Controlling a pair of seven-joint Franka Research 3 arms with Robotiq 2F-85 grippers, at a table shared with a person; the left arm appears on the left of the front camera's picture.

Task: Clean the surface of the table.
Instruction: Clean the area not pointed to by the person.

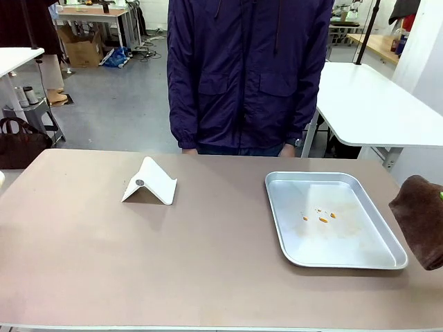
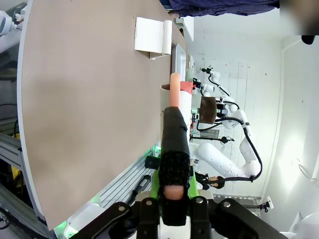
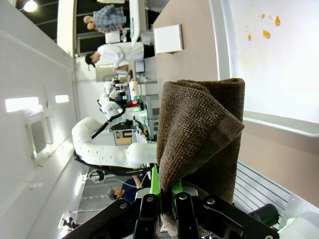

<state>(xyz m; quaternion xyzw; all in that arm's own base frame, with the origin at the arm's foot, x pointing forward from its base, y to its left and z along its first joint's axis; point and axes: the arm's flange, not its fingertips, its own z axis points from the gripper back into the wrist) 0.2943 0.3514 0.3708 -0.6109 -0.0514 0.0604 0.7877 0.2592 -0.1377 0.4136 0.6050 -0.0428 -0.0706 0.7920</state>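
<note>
Table point(image 1: 208, 263) takes up most of the front view: a broad brownish-taupe top with a thin pale edge, running from side to side, its surface matte and mostly bare. Behind its far edge, at centre, stands a person point(image 1: 249, 76) in a dark navy jacket, arms down at the sides.

On the right half of the table lies a shiny metal tray point(image 1: 349, 238), flat, its long side running away from the camera. Just off the tray's near right corner, at the picture's right border, hangs a brown cloth point(image 1: 419, 221). I cannot tell whether it touches the tabletop. The right wrist view shows the right gripper point(image 3: 164, 191) clamped on that cloth, with the folded terry bunched up between the green pads and rising above them.

Left of centre on the table, well apart from the tray, stands a white folded stand point(image 1: 149, 183), shaped like a little tent.

In the left wrist view, the left gripper point(image 2: 173, 186) is closed tight around a black tool point(image 2: 174, 134) with a salmon-pink tip. The tool points up along the tabletop's edge.

Smallest are a few orange bits point(image 1: 323, 219), scattered near the middle of the tray.
</note>
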